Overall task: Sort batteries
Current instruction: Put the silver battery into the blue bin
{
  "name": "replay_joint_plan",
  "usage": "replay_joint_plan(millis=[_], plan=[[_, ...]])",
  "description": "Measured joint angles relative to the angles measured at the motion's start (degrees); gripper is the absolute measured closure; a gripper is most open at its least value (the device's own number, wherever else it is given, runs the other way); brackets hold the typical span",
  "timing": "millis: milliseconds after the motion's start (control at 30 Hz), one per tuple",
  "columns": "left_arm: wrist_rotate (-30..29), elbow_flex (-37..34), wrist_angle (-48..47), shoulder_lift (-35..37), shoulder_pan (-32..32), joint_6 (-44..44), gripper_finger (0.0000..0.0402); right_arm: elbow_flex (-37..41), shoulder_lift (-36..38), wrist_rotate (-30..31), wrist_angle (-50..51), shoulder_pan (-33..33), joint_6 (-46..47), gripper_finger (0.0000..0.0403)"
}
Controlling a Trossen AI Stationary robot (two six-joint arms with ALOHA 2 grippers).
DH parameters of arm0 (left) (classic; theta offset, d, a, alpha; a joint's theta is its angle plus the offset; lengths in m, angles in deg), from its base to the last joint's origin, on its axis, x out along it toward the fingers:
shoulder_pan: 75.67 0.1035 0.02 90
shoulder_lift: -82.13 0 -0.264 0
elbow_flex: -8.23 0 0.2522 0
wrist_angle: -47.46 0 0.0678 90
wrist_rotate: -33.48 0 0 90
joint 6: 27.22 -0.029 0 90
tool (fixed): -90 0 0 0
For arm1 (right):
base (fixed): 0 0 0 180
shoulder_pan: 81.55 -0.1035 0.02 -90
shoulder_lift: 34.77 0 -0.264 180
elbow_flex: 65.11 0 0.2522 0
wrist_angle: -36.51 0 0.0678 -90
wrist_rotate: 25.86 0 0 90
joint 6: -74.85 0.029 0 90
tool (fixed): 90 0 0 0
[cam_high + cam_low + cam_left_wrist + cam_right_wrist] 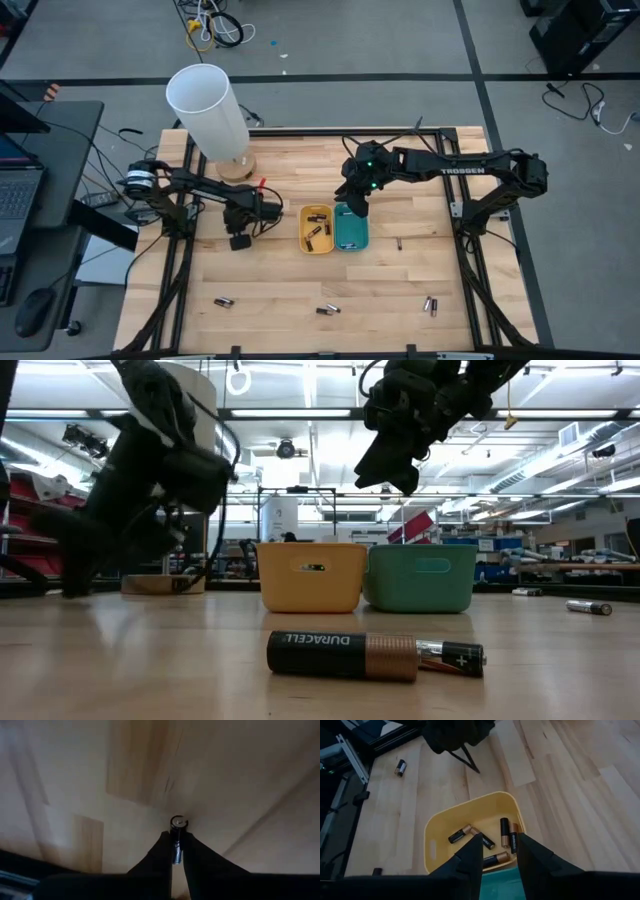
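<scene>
Left hand (176, 851) is clamped on one battery (177, 832), pinched along its length between the fingertips with the silvery end cap left sticking out. It is held low over the surface (270, 300), left of the yellow tray (316, 229), probably so the cell can be carried across to a tray.

Right hand (499, 851) is held above the two trays, over the seam between the yellow one and the teal tray (351, 229). Its fingers are parted by a narrow gap and nothing is seen between them. Likely positioned there for a drop or just after one; which cannot be told.

Several batteries (482, 845) are lying loose in the yellow tray. A battery can be made out near the front end of the teal tray.

Unsorted cells are scattered toward the near edge of the surface: a pair near the left corner (222, 301), a pair at mid edge (328, 309), a pair toward the right corner (430, 304), and one just right of the teal tray (399, 243).

Judged roughly half done.
</scene>
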Motion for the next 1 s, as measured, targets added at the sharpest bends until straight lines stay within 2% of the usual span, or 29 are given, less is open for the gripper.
replay_joint_plan(millis=[300, 500, 667, 733, 867, 1000], plan=[[1.91, 7.44, 3.17, 8.88, 0.00, 4.89, 0.0365, 0.00, 0.00, 2.13, 6.07, 0.02, -0.21, 0.0301], [2.33, 14.28, 17.80, 11.57, 0.00, 3.95, 0.0365, 0.00, 0.00, 6.53, 13.40, 0.09, -2.68, 0.0302], [9.09, 15.15, 40.56, 9.62, 0.03, 4.58, 0.0365, -0.12, -0.02, 8.29, 19.33, 0.11, -4.55, 0.0301], [11.48, 15.15, 48.47, 7.28, -0.01, 5.22, 0.0365, -0.52, -0.02, 11.89, 22.12, 0.09, -3.79, 0.0302], [13.28, 15.14, 60.42, 2.11, 0.03, 5.75, 0.0365, -1.60, -0.02, 24.40, 29.43, 0.53, 1.70, 0.0303], [13.57, 15.13, 69.25, -3.14, 0.37, 8.80, 0.0364, -2.71, 0.15, 31.61, 35.30, 1.55, 3.67, 0.0298]])
